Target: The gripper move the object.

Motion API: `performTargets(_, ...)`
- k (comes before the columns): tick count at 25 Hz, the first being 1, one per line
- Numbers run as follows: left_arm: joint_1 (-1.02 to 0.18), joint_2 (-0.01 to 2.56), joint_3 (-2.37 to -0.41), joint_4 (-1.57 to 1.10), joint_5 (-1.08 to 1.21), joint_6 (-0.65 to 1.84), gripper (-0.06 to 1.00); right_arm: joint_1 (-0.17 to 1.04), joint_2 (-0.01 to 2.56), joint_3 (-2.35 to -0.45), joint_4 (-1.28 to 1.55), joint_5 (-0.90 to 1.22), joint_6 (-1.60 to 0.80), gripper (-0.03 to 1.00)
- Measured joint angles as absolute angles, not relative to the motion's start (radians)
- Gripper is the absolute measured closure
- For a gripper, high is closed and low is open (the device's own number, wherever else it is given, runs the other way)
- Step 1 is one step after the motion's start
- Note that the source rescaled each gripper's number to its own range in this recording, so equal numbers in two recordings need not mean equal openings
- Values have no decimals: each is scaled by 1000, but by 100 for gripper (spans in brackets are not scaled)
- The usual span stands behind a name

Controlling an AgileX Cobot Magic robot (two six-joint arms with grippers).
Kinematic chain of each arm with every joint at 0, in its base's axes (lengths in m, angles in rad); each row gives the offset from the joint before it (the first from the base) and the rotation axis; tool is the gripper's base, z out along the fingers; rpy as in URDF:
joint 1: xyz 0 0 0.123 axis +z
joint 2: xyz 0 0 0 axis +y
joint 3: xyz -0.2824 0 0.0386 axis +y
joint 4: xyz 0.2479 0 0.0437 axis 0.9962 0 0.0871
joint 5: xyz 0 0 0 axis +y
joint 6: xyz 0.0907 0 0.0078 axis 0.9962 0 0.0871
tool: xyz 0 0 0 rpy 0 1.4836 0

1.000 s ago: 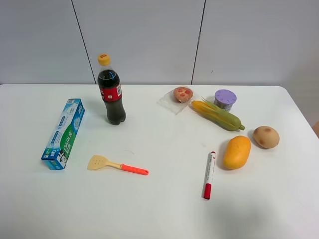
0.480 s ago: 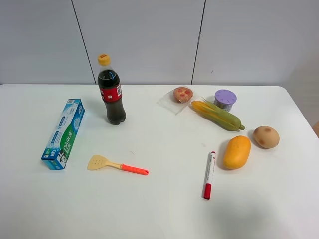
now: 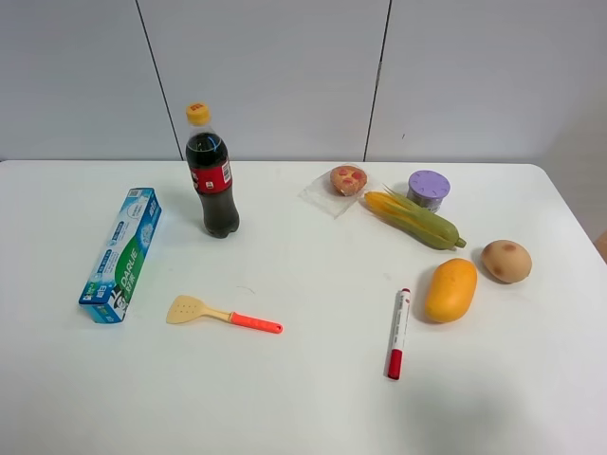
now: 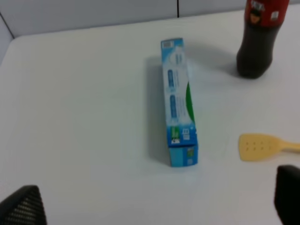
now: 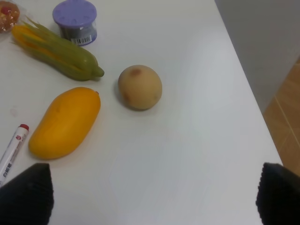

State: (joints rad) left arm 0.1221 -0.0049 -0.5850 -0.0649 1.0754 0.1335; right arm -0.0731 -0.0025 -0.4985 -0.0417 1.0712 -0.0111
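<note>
Exterior high view: we see the toothpaste box point(image 3: 121, 254) lying flat at the left of the desk point(image 3: 303, 398), its length running near to far, the cola bottle point(image 3: 211, 172) just to its far right and the spatula point(image 3: 222, 314) near right of its near end. Neither arm appears here, so no approach is visible.

Left wrist view: we look at the box point(image 4: 178, 123) between the tips of the left claw point(image 4: 154, 206), whose jaws stand wide apart and hold nothing. We judge the risks as follows: a descent off the box's centre could pivot or skid it toward the spatula point(image 4: 265, 147), and a wide sweep could topple the bottle point(image 4: 257, 37). Only the jaw tips show, at the frame corners.

Right wrist view: the right claw point(image 5: 152, 199) is likewise spread and empty, near the mango point(image 5: 64, 122) and potato point(image 5: 139, 87). The marker point(image 5: 12, 149) is cut off.
</note>
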Motion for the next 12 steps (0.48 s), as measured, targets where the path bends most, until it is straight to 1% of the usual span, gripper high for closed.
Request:
performTargets(7,122,-5,-517,-65,1052,135,-5,-73,-3,-499,-42,1071,-11,-3)
performTargets(12,122,-5,-505,-65,1052,135,-5,-73,-3,-499,-42,1071,-11,-3)
